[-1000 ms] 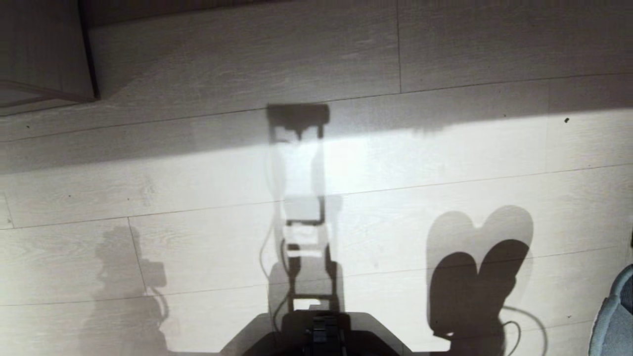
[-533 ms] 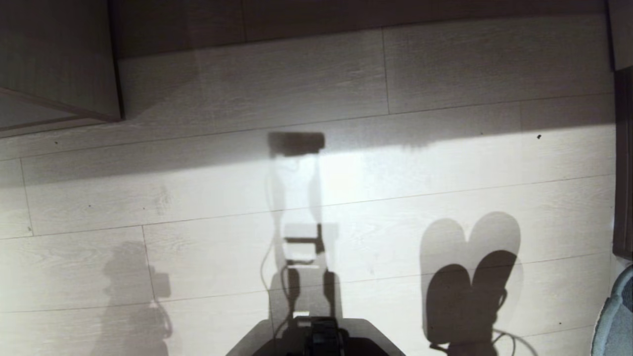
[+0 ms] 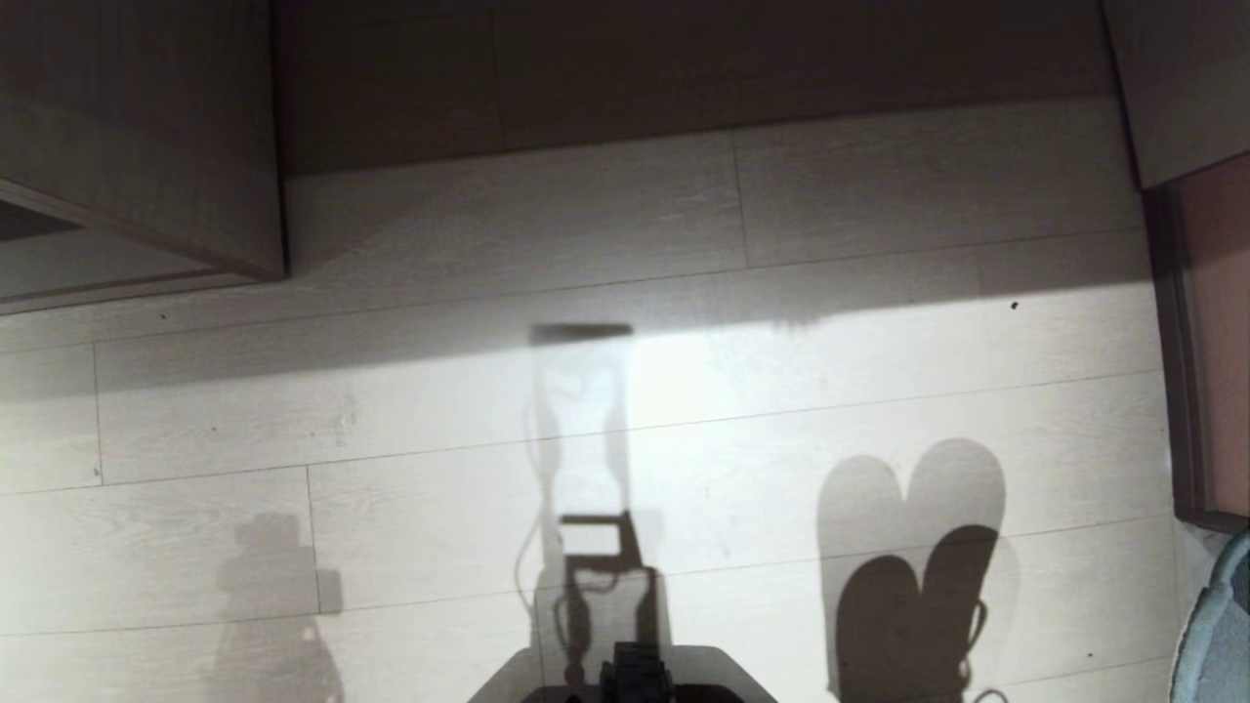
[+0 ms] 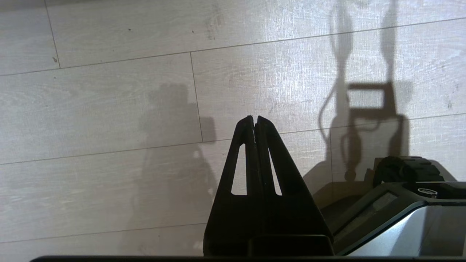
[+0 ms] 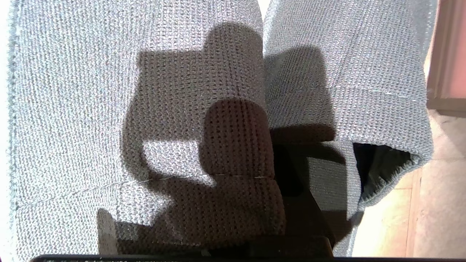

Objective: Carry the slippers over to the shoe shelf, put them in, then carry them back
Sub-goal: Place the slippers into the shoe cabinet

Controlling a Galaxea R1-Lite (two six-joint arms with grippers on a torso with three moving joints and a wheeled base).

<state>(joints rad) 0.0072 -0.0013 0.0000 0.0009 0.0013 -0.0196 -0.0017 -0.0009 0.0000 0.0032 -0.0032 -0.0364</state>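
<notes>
The slippers (image 5: 145, 72), grey-blue knitted fabric, fill the right wrist view and hang side by side. My right gripper (image 5: 271, 145) is shut on them where the two meet; fabric folds over one finger, and the other dark finger (image 5: 295, 174) shows beside it. In the head view only an edge of the slippers (image 3: 1216, 635) shows at the lower right, with their heart-shaped shadow (image 3: 908, 557) on the floor. My left gripper (image 4: 254, 118) is shut and empty above bare floor. I cannot tell which piece of furniture is the shoe shelf.
Pale wood-plank floor (image 3: 439, 410) lies ahead. A wood-grain cabinet panel (image 3: 137, 146) stands at the far left, a dark recess (image 3: 684, 68) runs along the far edge, and a reddish-brown panel (image 3: 1211, 342) stands at the right. My own base (image 3: 625, 683) shows at the near edge.
The whole head view has tilted up: the floor and shadows slid down the picture and more furniture came in at the top and right. The slippers stay in the right gripper.
</notes>
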